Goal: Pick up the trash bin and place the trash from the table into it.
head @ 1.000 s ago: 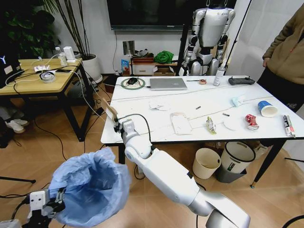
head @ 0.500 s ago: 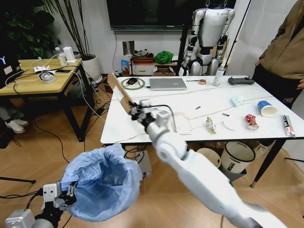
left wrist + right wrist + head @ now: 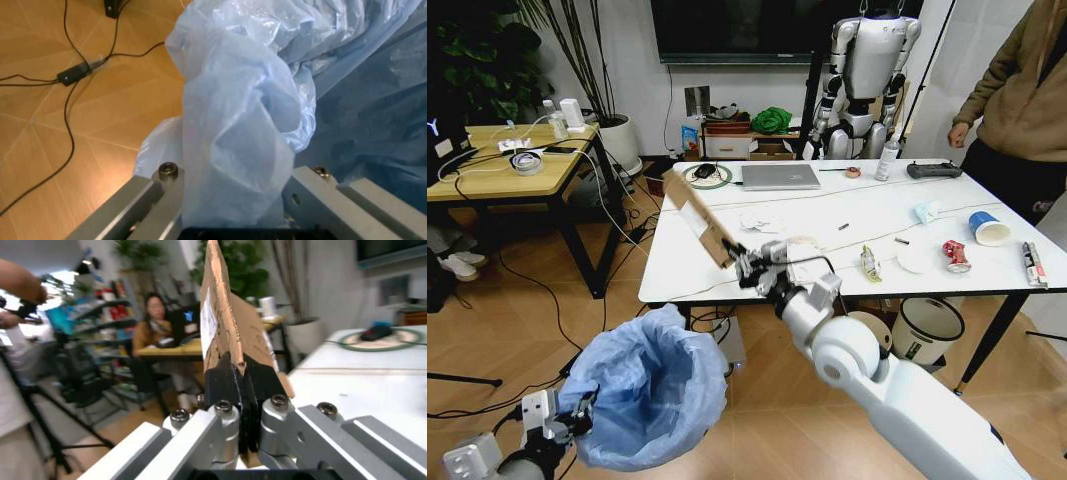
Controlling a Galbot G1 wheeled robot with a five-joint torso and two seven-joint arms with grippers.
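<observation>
- The right arm reached forward and to its left from the lower right, elbow bent, its white forearm crossing the near edge of the large rectangular table point(image 3: 727, 275) with the glossy white top and thin black legs.
- The right gripper point(image 3: 745, 262) sat closed on the lower end of a long flat piece of brown cardboard point(image 3: 699, 217); in the right wrist view the 2 dark fingers point(image 3: 225, 390) pressed tight on either face of the board point(image 3: 230, 325), no gap left between them.
- The cardboard stuck up and away from the gripper at a slant, over the table's front left corner, clear of the tabletop.
- The left arm was low at the lower left, holding the small trash bin lined with a crinkly light-blue plastic bag point(image 3: 649, 400) up off the wooden floor, its mouth tipped toward the table.
- The left gripper point(image 3: 562, 425) was shut on the bag's edge; the left wrist view showed a bunched fold of blue plastic point(image 3: 233, 145) squeezed between its 2 metal fingers point(image 3: 150, 197).
- The bin hung below and in front of the table's left corner, well under the cardboard.
- Still lying on the table: crumpled white papers point(image 3: 762, 221), a flat white packet point(image 3: 808, 260), a yellowish wrapper point(image 3: 871, 264), a crushed red can point(image 3: 956, 255) and a blue-and-white paper cup point(image 3: 990, 229).
</observation>
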